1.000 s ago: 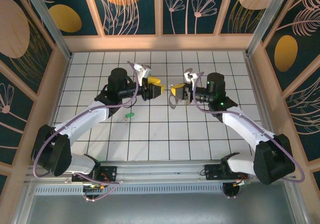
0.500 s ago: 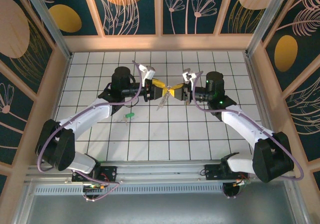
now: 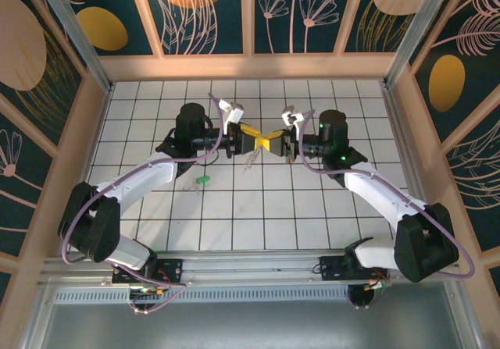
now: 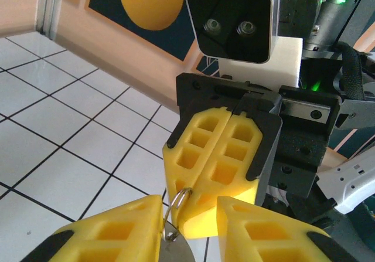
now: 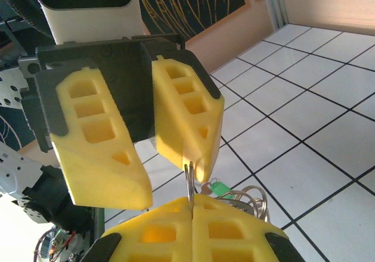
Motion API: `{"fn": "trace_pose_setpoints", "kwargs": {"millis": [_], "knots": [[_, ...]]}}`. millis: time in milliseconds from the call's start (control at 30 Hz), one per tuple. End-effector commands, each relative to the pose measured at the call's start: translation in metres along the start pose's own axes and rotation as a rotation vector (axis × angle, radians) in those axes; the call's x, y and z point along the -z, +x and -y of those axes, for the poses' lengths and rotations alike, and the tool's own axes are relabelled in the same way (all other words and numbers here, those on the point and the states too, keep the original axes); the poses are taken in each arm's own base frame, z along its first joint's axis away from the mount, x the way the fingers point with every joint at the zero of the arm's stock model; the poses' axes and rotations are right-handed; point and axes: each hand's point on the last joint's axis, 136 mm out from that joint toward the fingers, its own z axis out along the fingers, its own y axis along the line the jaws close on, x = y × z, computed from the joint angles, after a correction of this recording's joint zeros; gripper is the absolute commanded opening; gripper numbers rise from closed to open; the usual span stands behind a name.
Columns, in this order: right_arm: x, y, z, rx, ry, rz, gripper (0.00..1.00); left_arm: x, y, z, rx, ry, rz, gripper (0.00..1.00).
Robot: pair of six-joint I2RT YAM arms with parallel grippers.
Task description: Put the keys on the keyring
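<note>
Both grippers meet tip to tip above the middle of the tiled floor. My right gripper (image 3: pixel 273 141) (image 5: pixel 191 208) is shut on the keyring (image 5: pixel 188 183), a thin silvery wire loop standing up edge-on from between its yellow pads. More loops and silvery bits (image 5: pixel 252 200) hang behind them, dangling in the top view (image 3: pixel 251 160). My left gripper (image 3: pixel 248 136) (image 4: pixel 188 203) is open, its yellow fingers (image 4: pixel 117 232) either side of the ring (image 4: pixel 176 206), which touches the left finger. A flat silvery piece (image 4: pixel 176 253) hangs under the ring. One of the keys, green-headed (image 3: pixel 201 179), lies on the floor.
A white tiled floor (image 3: pixel 312 208) is fenced by wooden walls with dark floral panels (image 3: pixel 207 13). A metal rail (image 3: pixel 250 267) with the arm bases runs along the near edge. Open tiles lie left, right and in front of the grippers.
My left gripper has come right to meet the right gripper, and its jaws have narrowed around the ring. The right gripper shifted slightly left and up, still holding the keyring.
</note>
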Motion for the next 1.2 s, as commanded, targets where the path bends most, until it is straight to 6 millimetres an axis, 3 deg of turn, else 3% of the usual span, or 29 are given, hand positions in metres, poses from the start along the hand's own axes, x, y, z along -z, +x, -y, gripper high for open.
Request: {"fn": "trace_pose_setpoints", "kwargs": {"millis": [0, 267, 433, 533, 567, 633, 733, 833, 1100, 1167], "knots": [[-0.002, -0.018, -0.01, 0.06, -0.034, 0.033, 0.0, -0.002, -0.012, 0.009, -0.034, 0.055, 0.023, 0.26], [-0.003, -0.017, -0.007, 0.055, -0.024, 0.032, 0.0, -0.001, -0.005, 0.014, -0.02, 0.087, 0.011, 0.14], [-0.003, -0.017, -0.006, 0.053, -0.021, 0.035, 0.0, -0.001, -0.005, 0.016, -0.021, 0.1, 0.009, 0.0], [-0.002, -0.019, -0.003, 0.044, -0.003, 0.043, 0.0, -0.001, -0.004, 0.014, -0.023, 0.088, 0.015, 0.0], [0.0, -0.02, -0.001, 0.037, 0.01, 0.048, 0.05, 0.0, -0.005, 0.013, -0.024, 0.078, 0.019, 0.0], [0.011, -0.025, 0.005, 0.019, 0.046, 0.081, 0.27, 0.001, -0.008, 0.008, -0.033, 0.044, 0.033, 0.0], [0.032, -0.029, 0.01, -0.009, 0.097, 0.14, 0.47, 0.003, -0.013, 0.007, -0.056, 0.011, 0.053, 0.0], [0.046, -0.026, 0.009, -0.031, 0.136, 0.18, 0.55, 0.005, -0.018, 0.004, -0.076, -0.021, 0.069, 0.0], [0.06, -0.014, 0.02, -0.11, 0.232, 0.258, 0.57, 0.008, -0.014, -0.015, -0.126, -0.14, 0.062, 0.0], [0.062, -0.014, 0.019, -0.103, 0.234, 0.284, 0.57, 0.008, -0.004, -0.019, -0.128, -0.153, 0.043, 0.0]]}}
